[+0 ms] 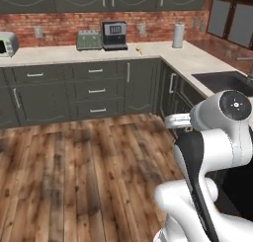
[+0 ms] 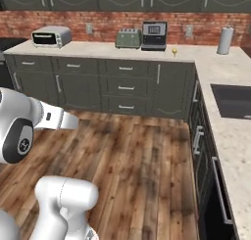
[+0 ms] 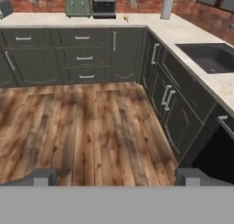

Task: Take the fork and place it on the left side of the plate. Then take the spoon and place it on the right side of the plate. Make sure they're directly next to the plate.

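The jaws [image 3: 117,177] are spread wide over the wooden floor [image 3: 82,131], holding nothing, so I'd say it's at the very start, not even near the cutlery. The spoon [image 3: 126,18] looks like that yellowish speck way back on the countertop [image 3: 183,31] beside the coffee machine [image 3: 103,2]. I can't spot fork or plate, so the next move is driving over.

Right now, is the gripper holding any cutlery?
No. In the hand view the gripper stands wide open over the wooden floor, with nothing between its fingertips.
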You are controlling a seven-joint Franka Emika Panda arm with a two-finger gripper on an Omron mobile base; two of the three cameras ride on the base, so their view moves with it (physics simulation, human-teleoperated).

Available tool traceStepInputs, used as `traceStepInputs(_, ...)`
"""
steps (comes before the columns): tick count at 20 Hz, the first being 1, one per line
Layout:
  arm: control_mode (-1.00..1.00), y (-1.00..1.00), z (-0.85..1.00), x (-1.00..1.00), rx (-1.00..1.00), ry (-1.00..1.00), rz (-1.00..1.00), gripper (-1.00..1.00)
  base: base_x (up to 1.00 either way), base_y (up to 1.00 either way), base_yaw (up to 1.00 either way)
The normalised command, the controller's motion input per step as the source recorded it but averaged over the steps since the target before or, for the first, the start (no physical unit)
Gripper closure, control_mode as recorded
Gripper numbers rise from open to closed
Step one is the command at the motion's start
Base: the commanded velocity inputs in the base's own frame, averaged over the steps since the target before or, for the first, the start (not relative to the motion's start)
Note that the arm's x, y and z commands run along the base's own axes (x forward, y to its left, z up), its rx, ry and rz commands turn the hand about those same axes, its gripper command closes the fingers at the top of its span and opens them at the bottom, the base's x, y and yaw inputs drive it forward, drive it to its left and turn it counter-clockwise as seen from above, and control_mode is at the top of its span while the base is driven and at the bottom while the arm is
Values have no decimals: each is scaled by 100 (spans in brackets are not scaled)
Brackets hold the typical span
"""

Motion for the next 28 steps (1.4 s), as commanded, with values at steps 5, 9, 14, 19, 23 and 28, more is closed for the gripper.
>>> traceStepInputs(5, 100, 0, 0, 0, 0, 0, 0, -100, 100, -13, 0)
traceStepInputs(9, 100, 0, 0, 0, 0, 0, 0, -100, 100, -12, 0)
traceStepInputs(14, 100, 0, 0, 0, 0, 0, 0, -100, 100, -12, 0)
traceStepInputs(19, 100, 0, 0, 0, 0, 0, 0, -100, 100, -10, 0)
traceStepInputs(23, 100, 0, 0, 0, 0, 0, 0, -100, 100, -12, 0)
traceStepInputs(28, 100, 0, 0, 0, 0, 0, 0, -100, 100, -13, -4)
